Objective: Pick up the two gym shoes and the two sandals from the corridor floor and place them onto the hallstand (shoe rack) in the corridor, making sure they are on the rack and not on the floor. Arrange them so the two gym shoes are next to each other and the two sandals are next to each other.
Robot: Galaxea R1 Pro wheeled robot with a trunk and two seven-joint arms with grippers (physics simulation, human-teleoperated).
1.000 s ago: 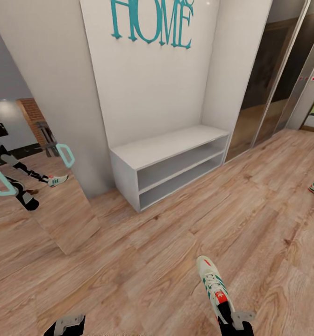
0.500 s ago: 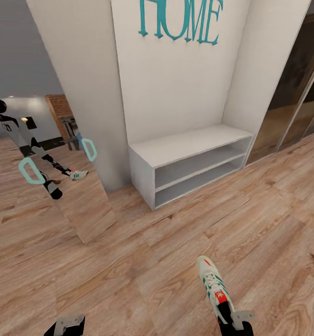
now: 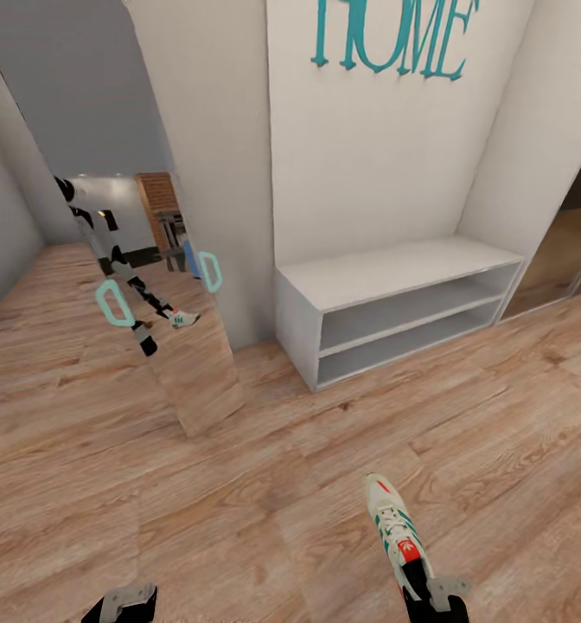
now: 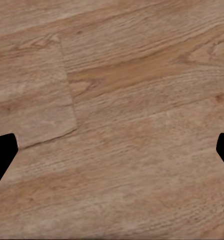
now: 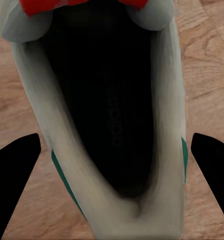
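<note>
Corridor floor (image 3: 239, 510), wood plank, spans the scene. A white two-shelf bench (image 3: 394, 316) stands against the wall, beside a leaning mirror (image 3: 161, 320). Right end effector (image 3: 430, 597) grips a gym shoe (image 3: 394, 528) at the heel, toe forward; left end effector (image 4: 112, 155) is spread, holding nothing. Risk: the heel-only grasp may let the shoe pivot or slip in transit.
</note>
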